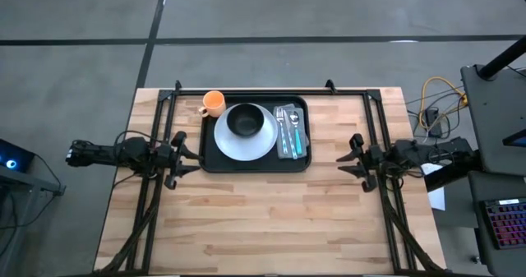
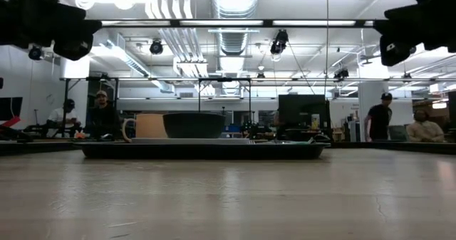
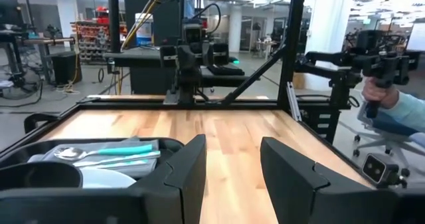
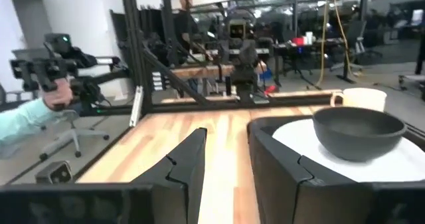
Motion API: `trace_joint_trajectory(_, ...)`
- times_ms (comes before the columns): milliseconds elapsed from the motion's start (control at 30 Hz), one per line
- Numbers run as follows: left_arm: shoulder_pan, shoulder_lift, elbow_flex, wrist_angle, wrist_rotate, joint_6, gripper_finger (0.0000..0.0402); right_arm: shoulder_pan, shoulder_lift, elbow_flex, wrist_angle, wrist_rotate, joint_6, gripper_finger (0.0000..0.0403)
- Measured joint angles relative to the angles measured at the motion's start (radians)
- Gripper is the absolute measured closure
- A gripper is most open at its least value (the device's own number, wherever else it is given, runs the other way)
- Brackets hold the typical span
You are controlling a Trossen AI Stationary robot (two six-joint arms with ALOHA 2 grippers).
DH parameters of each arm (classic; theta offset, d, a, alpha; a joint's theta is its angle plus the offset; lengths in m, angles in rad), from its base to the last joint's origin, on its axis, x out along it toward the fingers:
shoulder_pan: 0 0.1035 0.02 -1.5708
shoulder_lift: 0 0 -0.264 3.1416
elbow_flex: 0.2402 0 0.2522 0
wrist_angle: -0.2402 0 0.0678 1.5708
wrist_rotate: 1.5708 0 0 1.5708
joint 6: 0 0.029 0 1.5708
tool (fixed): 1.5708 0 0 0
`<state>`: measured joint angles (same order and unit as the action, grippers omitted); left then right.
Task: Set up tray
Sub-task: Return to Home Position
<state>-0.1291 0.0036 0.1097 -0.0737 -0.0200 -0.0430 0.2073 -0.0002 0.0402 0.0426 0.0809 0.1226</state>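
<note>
The black tray [image 1: 255,163] lies flat on the wooden table, toward its far side. On it rest a white plate [image 1: 245,139] carrying a dark bowl [image 1: 245,119], an orange cup [image 1: 214,103] at the tray's far-left corner, and a grey folded napkin [image 1: 301,133] with cutlery [image 1: 288,129] on top. My left gripper [image 1: 187,154] is open, just left of the tray, above the table. My right gripper [image 1: 352,154] is open, to the tray's right with a gap. The bowl [image 4: 358,132] and plate [image 4: 372,164] show in the right wrist view, the napkin and cutlery [image 3: 109,156] in the left.
Black frame rails [image 1: 271,90] run along the table's far edge and down both sides. Bare wood [image 1: 263,219] stretches from the tray to the near edge. Beyond the table, people stand and sit in the room, and a person's hand holds a handheld device [image 3: 382,64].
</note>
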Motion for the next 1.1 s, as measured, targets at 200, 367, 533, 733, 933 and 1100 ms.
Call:
trace_joint_trajectory(200,0.001,0.0,0.0,-0.017,-0.009,0.008,0.0277,-0.001,0.0,-0.001,-0.08,0.08,0.022,0.0303)
trace_joint_trajectory(367,0.003,0.0,-0.001,-0.065,-0.074,0.005,0.0277,0.0,0.0,-0.004,-0.079,0.085,0.027,0.0304)
trace_joint_trajectory(533,0.008,-0.001,-0.01,-0.051,-0.093,-0.006,0.0277,0.0,0.0,-0.004,-0.085,0.085,0.024,0.03)
trace_joint_trajectory(733,0.007,0.0,-0.037,0.191,-0.048,0.106,0.0277,-0.001,0.0,-0.004,-0.074,0.107,0.014,0.0301)
trace_joint_trajectory(933,0.008,0.0,-0.097,0.308,-0.048,0.149,0.0277,0.0,0.001,-0.004,-0.081,0.105,0.028,0.031)
trace_joint_trajectory(1100,0.008,-0.001,-0.098,0.309,-0.046,0.154,0.0277,0.0,0.002,-0.003,-0.083,0.104,0.024,0.0314)
